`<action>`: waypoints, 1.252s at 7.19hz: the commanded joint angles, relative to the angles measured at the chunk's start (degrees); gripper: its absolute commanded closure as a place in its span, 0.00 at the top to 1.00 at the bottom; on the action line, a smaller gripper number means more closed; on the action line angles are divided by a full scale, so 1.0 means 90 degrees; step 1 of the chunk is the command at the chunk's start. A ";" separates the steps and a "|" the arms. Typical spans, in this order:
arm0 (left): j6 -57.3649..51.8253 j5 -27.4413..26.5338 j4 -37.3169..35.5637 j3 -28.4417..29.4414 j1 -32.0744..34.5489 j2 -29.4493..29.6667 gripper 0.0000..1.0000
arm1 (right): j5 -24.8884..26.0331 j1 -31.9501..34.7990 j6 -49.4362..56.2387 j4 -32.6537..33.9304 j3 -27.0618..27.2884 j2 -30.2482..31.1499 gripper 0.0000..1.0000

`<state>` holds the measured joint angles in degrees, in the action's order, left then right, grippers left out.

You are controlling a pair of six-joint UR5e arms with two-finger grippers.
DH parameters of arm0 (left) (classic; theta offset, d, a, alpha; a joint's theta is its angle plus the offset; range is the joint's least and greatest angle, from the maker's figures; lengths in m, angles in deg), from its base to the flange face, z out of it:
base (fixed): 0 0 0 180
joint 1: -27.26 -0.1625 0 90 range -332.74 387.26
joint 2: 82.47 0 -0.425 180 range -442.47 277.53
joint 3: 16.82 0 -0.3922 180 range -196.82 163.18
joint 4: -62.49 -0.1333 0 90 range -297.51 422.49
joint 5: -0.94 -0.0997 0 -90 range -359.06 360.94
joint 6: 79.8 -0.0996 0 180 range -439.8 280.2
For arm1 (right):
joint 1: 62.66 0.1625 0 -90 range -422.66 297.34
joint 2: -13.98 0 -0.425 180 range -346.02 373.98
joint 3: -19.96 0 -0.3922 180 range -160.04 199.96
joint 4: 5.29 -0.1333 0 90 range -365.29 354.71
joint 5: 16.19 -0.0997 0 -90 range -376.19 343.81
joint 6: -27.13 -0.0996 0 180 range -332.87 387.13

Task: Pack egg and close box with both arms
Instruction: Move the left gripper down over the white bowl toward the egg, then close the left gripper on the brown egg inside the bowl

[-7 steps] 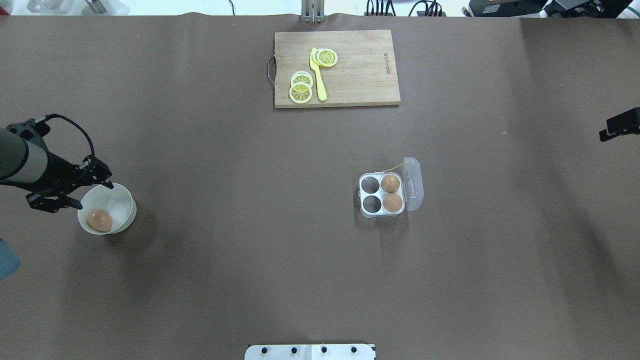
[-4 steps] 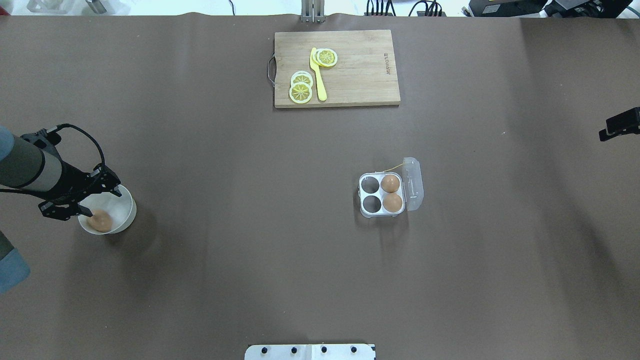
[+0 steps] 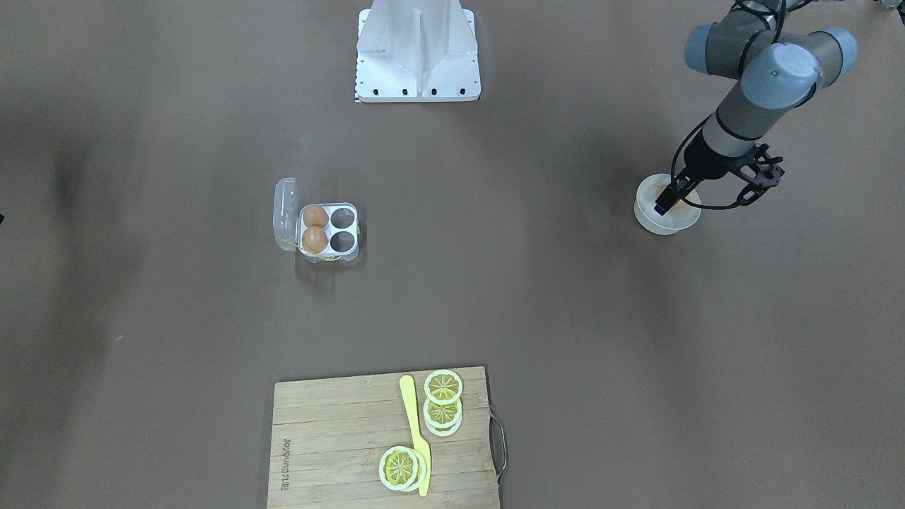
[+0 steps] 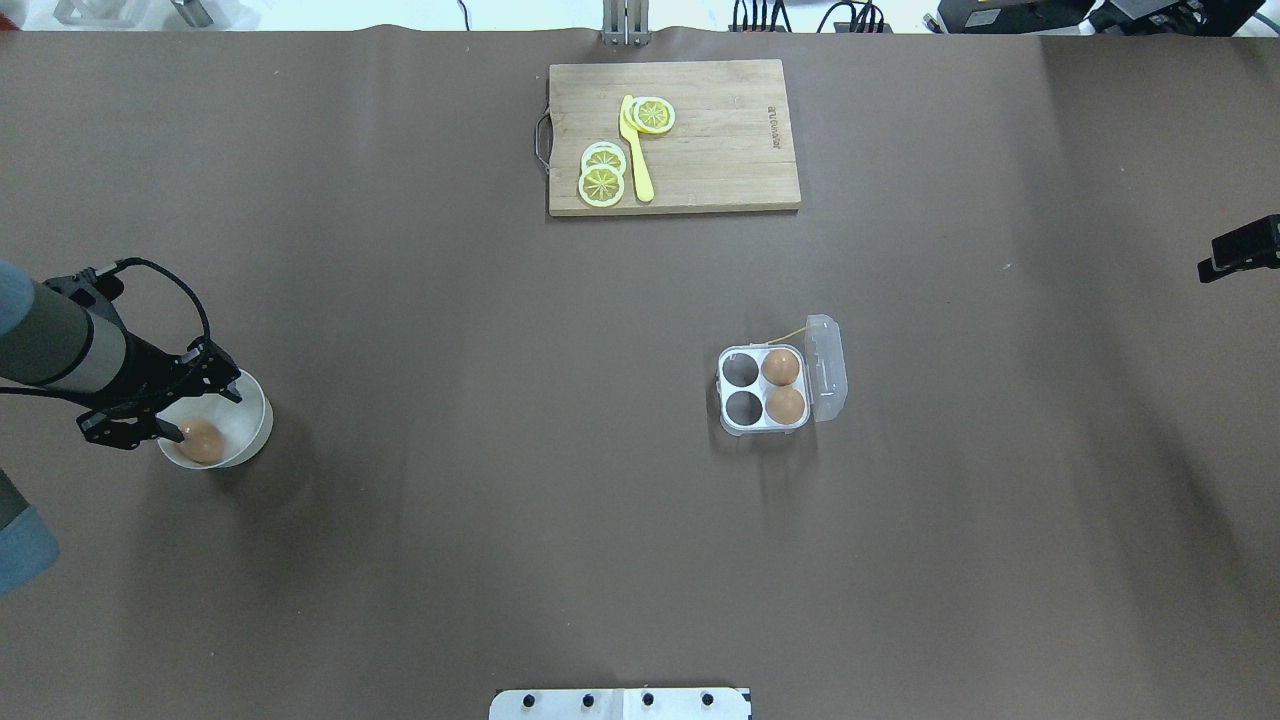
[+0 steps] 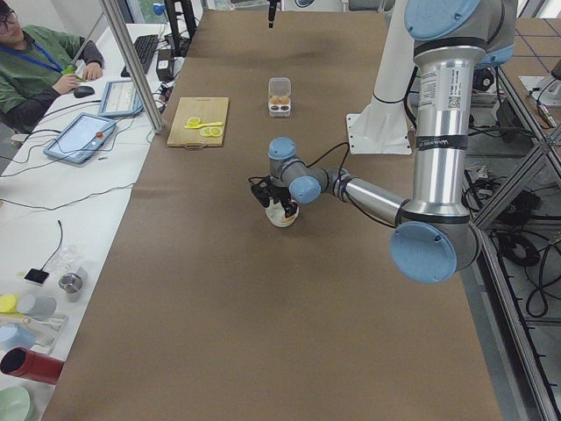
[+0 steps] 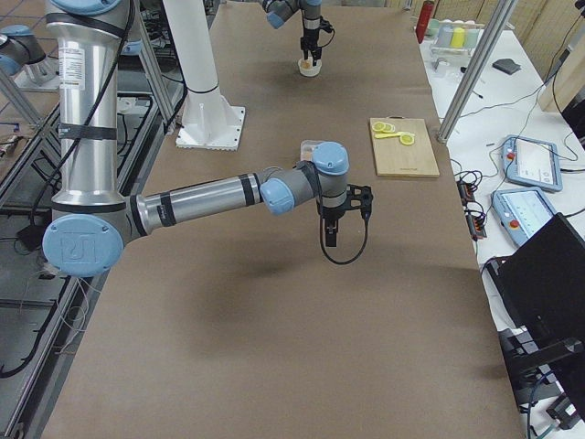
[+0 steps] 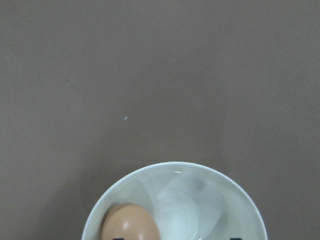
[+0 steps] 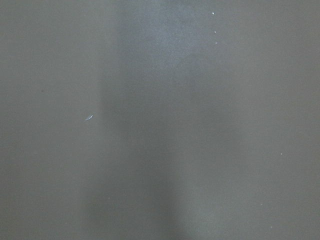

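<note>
A light-brown egg (image 4: 203,441) lies in a white bowl (image 4: 252,412) at the table's left end. My left gripper (image 4: 207,414) is open and reaches down into the bowl, one finger next to the egg. The left wrist view shows the egg (image 7: 130,223) low in the bowl (image 7: 210,175), off to the left. The clear box (image 4: 727,392) stands right of centre with its lid (image 4: 828,366) open. It holds two eggs (image 4: 781,367) in its right cells; the left cells are empty. Only a black part of my right gripper (image 4: 1240,250) shows at the right edge, far from the box.
A wooden cutting board (image 4: 720,150) with lemon slices (image 4: 602,182) and a yellow knife (image 4: 636,150) lies at the far middle. The white stand base (image 4: 620,704) sits at the near edge. Operators' desks with tablets (image 5: 79,136) flank the table's far side.
My left gripper has moved toward the near edge and lowered into the bowl, closer to the egg. The right arm, box and board have not moved.
</note>
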<state>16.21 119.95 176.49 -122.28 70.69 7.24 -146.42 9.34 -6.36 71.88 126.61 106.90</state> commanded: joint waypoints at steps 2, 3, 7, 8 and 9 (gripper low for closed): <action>-0.0013 0.0000 0.0000 0.0116 -0.0030 0.0004 0.77 | 0.0008 -0.0012 -0.0009 0.0000 -0.0004 -0.0001 1.00; -0.0013 0.0000 0.0000 0.0136 -0.0030 0.0013 0.77 | 0.0008 -0.0012 0.0000 0.0000 -0.0004 -0.0001 1.00; -0.0033 -0.0010 0.0019 0.0224 -0.0099 0.0072 0.77 | 0.0008 -0.0022 -0.0010 0.0000 -0.0004 -0.0011 1.00; -0.0072 -0.0020 0.0020 0.0214 -0.0167 0.0072 0.78 | 0.0008 -0.0031 -0.0010 0.0000 -0.0013 -0.0011 1.00; -0.0120 -0.0204 0.0029 0.0214 -0.0361 0.0082 0.79 | 0.0008 -0.0022 -0.0010 0.0000 -0.0013 -0.0011 1.00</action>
<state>15.59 119.37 176.68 -120.31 68.95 7.90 -146.36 9.11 -6.45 71.88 126.52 106.80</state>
